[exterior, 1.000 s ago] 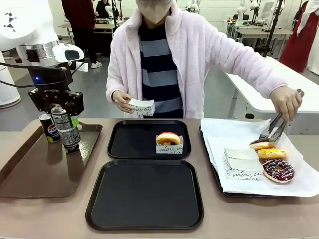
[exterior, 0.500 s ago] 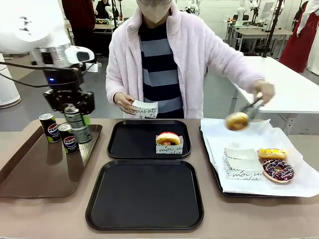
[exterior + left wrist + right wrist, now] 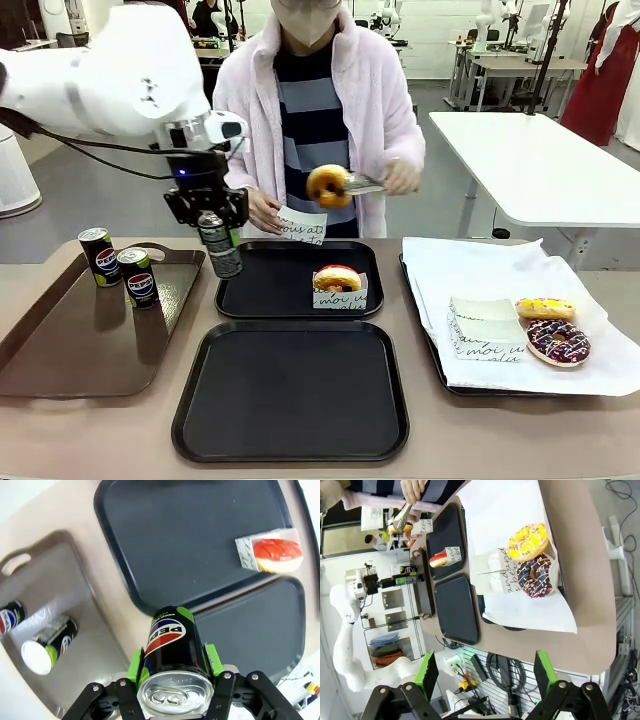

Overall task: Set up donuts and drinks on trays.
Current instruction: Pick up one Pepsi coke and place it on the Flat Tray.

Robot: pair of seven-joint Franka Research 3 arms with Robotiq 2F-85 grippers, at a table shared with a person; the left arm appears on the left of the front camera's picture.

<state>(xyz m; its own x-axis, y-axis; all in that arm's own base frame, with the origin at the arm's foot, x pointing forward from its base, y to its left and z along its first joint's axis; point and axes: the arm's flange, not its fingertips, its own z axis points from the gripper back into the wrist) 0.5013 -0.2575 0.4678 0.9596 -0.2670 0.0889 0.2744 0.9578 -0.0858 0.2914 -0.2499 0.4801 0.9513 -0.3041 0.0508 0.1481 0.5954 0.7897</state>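
- One Pepsi can (image 3: 221, 248) sits clamped in your left tool (image 3: 175, 664). It has left the brown tray (image 3: 60, 350) and now hangs above the left rim of the far black tray (image 3: 262, 292), so set-down looks next.
- Two more cans (image 3: 140, 277) remain on the brown tray.
- Your right tool (image 3: 485, 667) hangs above the bench with its fingers apart, empty.
- The person's tongs have brought a plain donut (image 3: 328, 185) over to the paper sleeve (image 3: 300, 228).

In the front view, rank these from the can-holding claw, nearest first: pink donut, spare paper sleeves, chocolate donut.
1. Pink donut, far black tray, right of the left claw and its can.
2. Paper sleeves, on the white paper.
3. Chocolate donut, far right.
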